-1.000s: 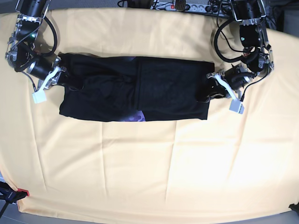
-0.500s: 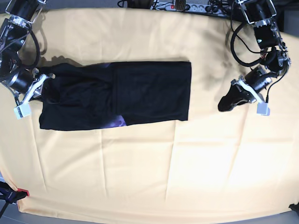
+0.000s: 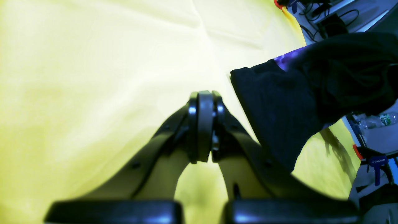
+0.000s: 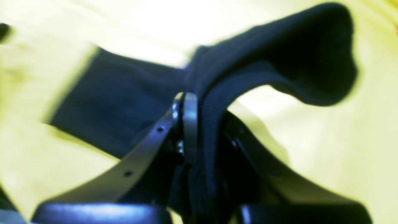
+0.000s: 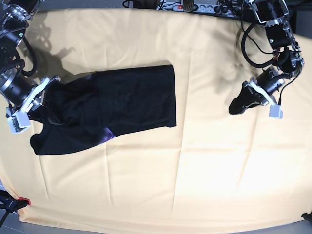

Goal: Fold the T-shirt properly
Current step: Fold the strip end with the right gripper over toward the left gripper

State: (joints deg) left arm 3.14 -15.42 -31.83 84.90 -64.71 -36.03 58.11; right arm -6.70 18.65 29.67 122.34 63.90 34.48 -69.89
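Looking at the base view, I see the black T-shirt [image 5: 112,105] lying folded into a long band on the left half of the pale yellow cloth [image 5: 195,170], a sliver of purple print peeking out along its lower edge. My right gripper [image 4: 199,137] has its jaws clamped on a bunched fold at the shirt's left end. My left gripper [image 3: 203,130] sits well apart over bare cloth, jaws pressed together on nothing.

The T-shirt [image 5: 117,105] is black, folded into a long band across the yellow cloth. Its nine-o'clock end is bunched and lifted; a purple print peeks out at its six-o'clock edge.
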